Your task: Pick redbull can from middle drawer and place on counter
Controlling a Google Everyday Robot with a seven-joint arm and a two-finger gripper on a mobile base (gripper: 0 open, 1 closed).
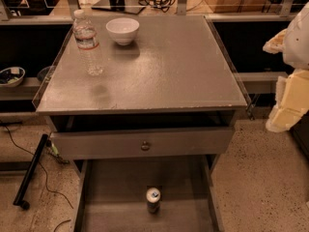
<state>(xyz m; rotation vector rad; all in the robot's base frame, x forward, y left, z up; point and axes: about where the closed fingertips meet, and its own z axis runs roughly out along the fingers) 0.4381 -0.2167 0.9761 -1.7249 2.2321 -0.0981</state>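
The gripper (288, 100) hangs right of the counter (169, 71); open or closed, I cannot tell. The can (153, 199), low-left of it in the drawer (111, 187), needs reaching next.

Redbull can (153, 199) stands in middle drawer (118, 187) below counter (169, 66); hand (286, 103) at right.

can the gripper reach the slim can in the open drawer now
Probably yes: the slim silver-topped redbull can stands alone in the pulled-out grey-brown middle drawer, open from above; the gripper hangs beside the grey counter.
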